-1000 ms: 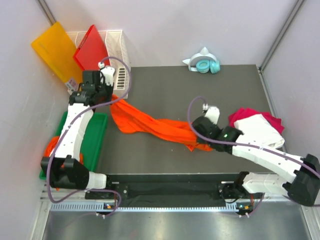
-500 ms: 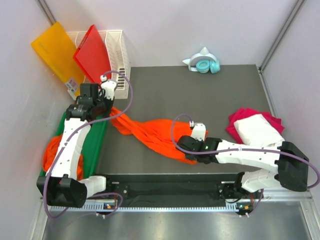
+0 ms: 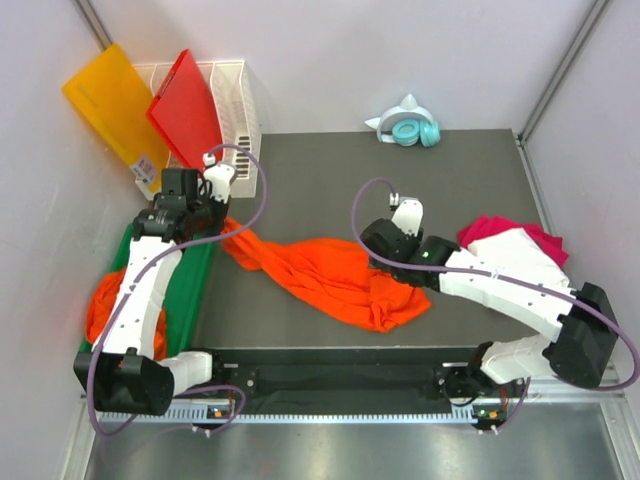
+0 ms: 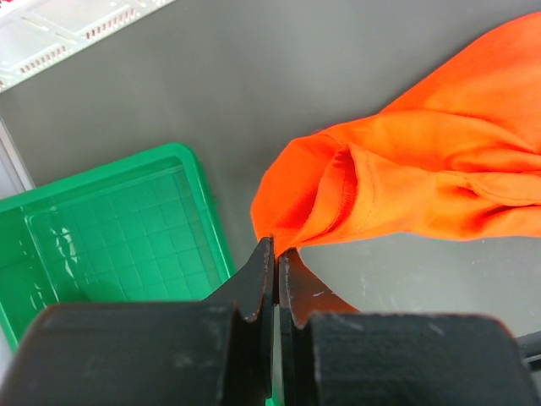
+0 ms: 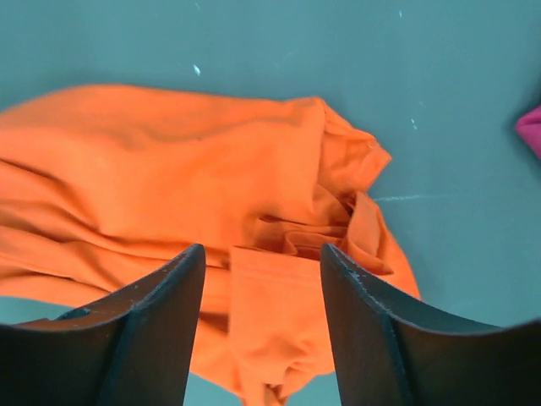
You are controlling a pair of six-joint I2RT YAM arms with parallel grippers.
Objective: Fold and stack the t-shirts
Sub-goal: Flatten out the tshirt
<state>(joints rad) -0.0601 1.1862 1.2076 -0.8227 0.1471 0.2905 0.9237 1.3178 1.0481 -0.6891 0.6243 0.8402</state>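
**Desk:** Your left gripper point(image 4: 276, 249), at the left side of the table, has its jaws pressed together on a corner of the orange t-shirt point(image 3: 330, 275). What else do you need?

**Operator's aide:** The rest of the scene, biggest things first.

**Desk:** The dark table point(image 3: 400, 170) fills most of the overhead view. Your orange t-shirt lies crumpled across its near half. It runs as a band from the left gripper's pinch toward the middle and bunches into a wider mass near the front edge. Your right gripper point(image 5: 262, 254) hangs over that bunched end with its fingers spread apart. Nothing is between them, and the cloth lies below.

**Operator's aide:** And the sides?

**Desk:** On the left, a green tray point(image 3: 197, 275) sits along the table's edge, partly under your left arm. An orange cloth heap point(image 3: 100, 305) shows at its outer side. Behind the tray, a yellow board point(image 3: 110, 95) leans at the wall. A red board point(image 3: 185, 100) stands tilted in a white wire rack point(image 3: 240, 110). On the right, a white t-shirt point(image 3: 510, 255) lies as a flat bundle on a magenta t-shirt point(image 3: 485, 228). Both are just beside your right arm and apart from the orange one. Smallest is a pair of teal headphones point(image 3: 410, 128) at the table's back edge.
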